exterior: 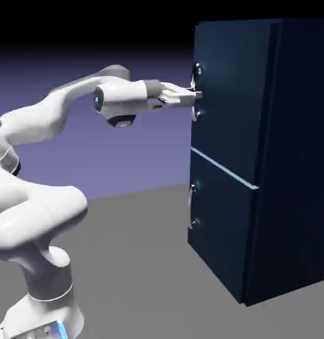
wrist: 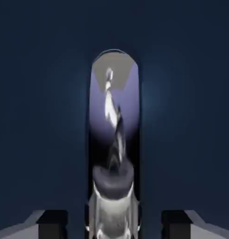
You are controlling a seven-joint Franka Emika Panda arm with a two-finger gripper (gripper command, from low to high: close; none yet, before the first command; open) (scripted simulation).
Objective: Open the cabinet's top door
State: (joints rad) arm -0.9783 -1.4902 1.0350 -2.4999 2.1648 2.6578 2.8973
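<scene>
Between the claw's (wrist: pixel 114 224) open fingers stands the top door's (wrist: pixel 191 116) handle (wrist: pixel 114 140).

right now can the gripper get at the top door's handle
Probably yes: the gripper is already at the handle of the top door, the bar sits between its open jaws, and nothing blocks it.

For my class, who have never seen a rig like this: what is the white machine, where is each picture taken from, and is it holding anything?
Both pictures are computer-rendered. The white machine is a robot arm ending in a two-finger tool. The exterior view looks on from beside it: the tool reaches the silver handle on the top door of a tall navy cabinet on a grey floor. The hand view looks along the tool: the shiny handle fills the middle, with the fingertips standing apart either side, not yet gripping.
</scene>
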